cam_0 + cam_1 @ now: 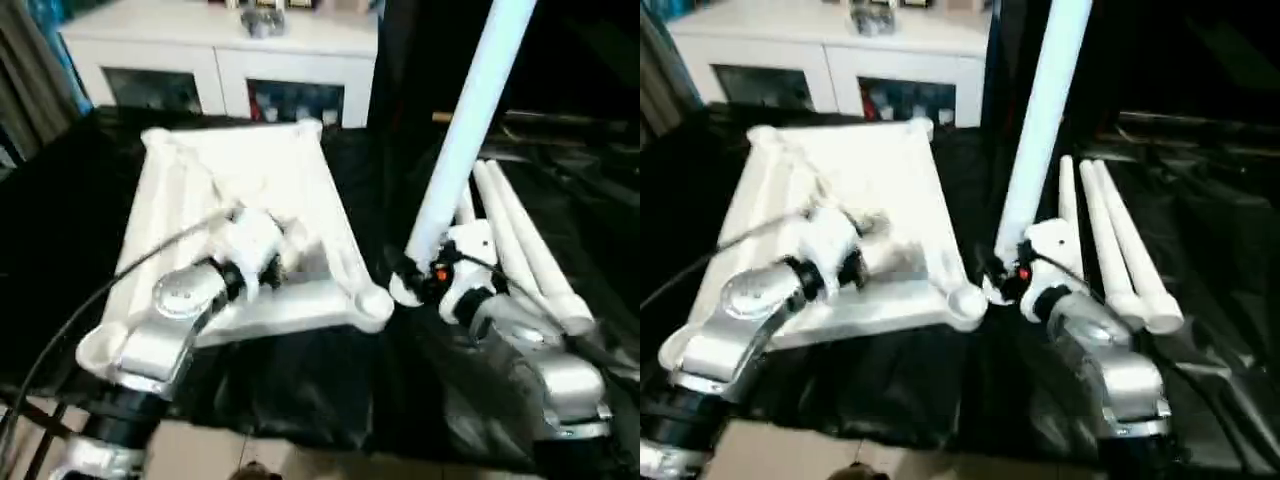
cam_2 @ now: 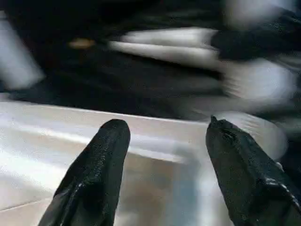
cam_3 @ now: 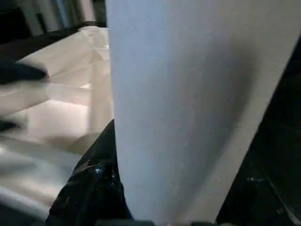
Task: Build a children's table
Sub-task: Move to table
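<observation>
Tabletop (image 1: 250,190) lies underside-up on black work table (image 1: 60,230); right gripper (image 1: 412,278) clamps leg (image 1: 465,130) near-upright beside near corner socket (image 1: 372,305); left gripper (image 2: 164,155) unclenched above tabletop (holding nothing); advice: align leg w/ socket, press straight.

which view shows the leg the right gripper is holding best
The left eye view: the held leg rises nearly upright from the right gripper. The right eye view matches it. The right wrist view gives a close stretch of its shaft.
</observation>
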